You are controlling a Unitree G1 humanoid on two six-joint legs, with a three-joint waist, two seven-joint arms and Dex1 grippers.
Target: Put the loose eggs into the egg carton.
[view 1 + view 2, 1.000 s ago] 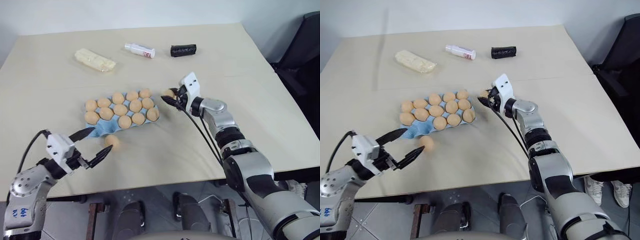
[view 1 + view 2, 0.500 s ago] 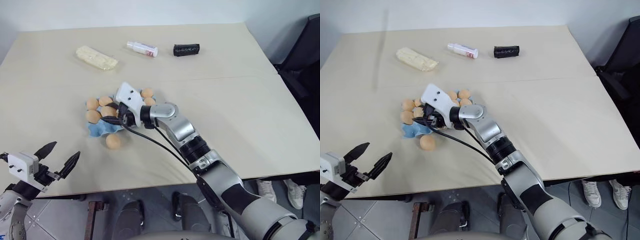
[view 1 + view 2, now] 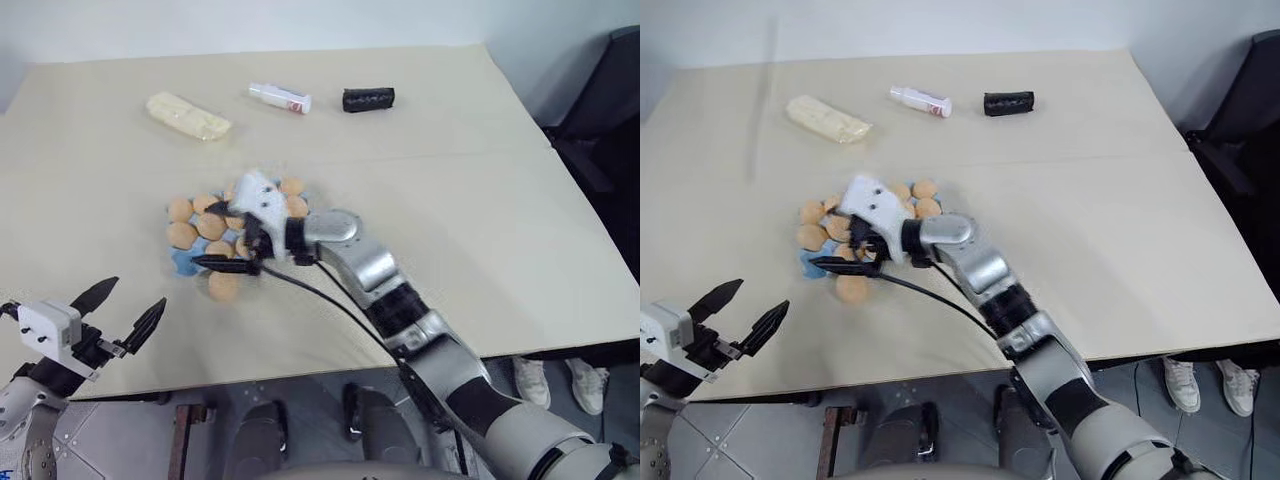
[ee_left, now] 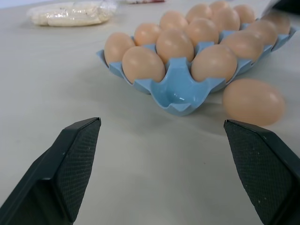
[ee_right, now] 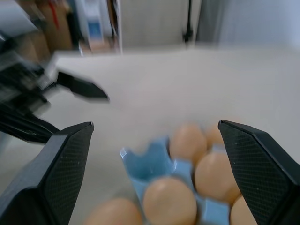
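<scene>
**One egg loose, one cup unfilled**

One loose egg (image 4: 253, 101) lies on the table (image 3: 480, 200), touching or just beside the near edge of the egg carton (image 4: 180, 91). Carton is the reference for everything below.

- Carton: blue tray, nearly full of eggs. The near corner cup shows bare blue and is judged the one vacancy, so the loose egg sits right by the cup it most likely belongs in.
- Right gripper (image 3: 228, 238): hangs over the carton's near rows, fingers spread wide, nothing between them. Its wrist view looks across the empty corner cup (image 5: 143, 168), with eggs seated in the cups around it. Reaching across from the carton's near right puts the arm over the filled cups, which is a knock risk to seated eggs.
- Left gripper (image 3: 122, 318): well short of the carton's near edge, fingers released and apart, empty. Its wrist view frames carton and loose egg between the two fingers. Judged to be standing off so the right arm has room.

Beyond the carton's far side: wrapped yellow block (image 3: 188, 116), small bottle (image 3: 280, 98), black roll (image 3: 368, 99). Not part of the task.
</scene>
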